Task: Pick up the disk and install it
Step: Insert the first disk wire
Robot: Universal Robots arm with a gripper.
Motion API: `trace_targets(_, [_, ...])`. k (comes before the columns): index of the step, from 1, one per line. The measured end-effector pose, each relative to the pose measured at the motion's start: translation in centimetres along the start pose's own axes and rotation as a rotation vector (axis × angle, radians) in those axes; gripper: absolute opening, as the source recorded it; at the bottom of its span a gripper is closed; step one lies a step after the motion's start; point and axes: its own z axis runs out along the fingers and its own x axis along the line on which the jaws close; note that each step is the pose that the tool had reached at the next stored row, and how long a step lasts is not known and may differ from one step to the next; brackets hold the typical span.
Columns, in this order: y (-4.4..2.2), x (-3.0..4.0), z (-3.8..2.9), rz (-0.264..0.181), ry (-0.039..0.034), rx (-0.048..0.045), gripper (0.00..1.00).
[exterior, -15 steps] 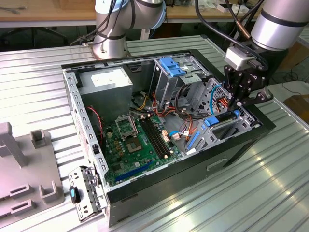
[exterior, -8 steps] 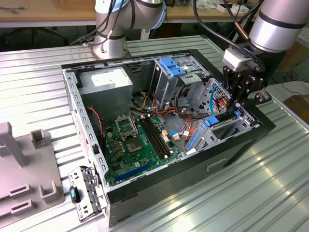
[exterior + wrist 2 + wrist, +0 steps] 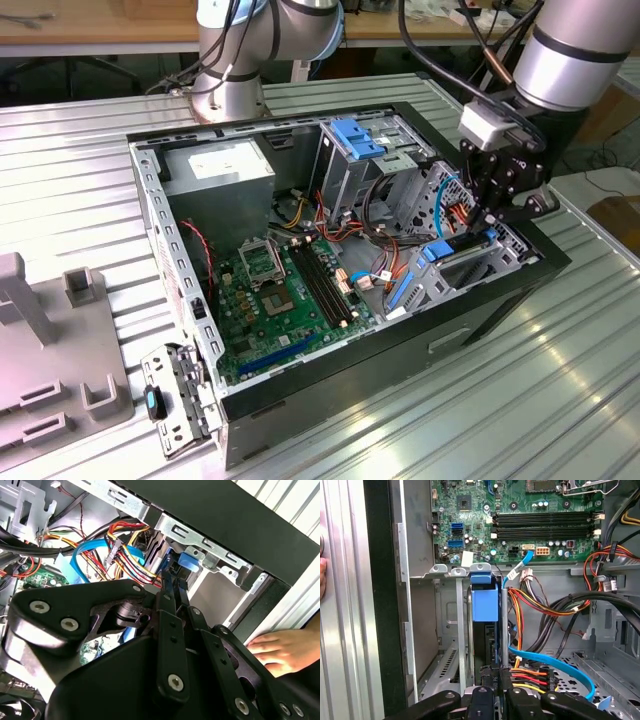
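The open computer case [image 3: 330,300] is seen lying on the ribbed metal table [image 3: 520,400], and one gripper [image 3: 497,212] is lowered at the drive bay [image 3: 451,630] in the case corner beside the black outer wall. Little room is left there: bay walls stand on either side of the fingers [image 3: 172,587], and one bundle of coloured power cables [image 3: 545,605] is crowded close alongside. One disk [image 3: 484,602] is counted, its blue carrier standing on edge in the bay slot directly ahead of the fingertips, long axis running from the fingers towards the motherboard [image 3: 520,520] (four memory slots are seen there). The fingers are drawn nearly together; whether the disk is gripped cannot be told. One person's hand [image 3: 280,650] is rested on the table outside the case wall.
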Motion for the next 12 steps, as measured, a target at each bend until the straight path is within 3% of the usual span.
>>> trace_targets(12, [0.06,0.01,0.3,0.0,0.0,0.0001,0.17])
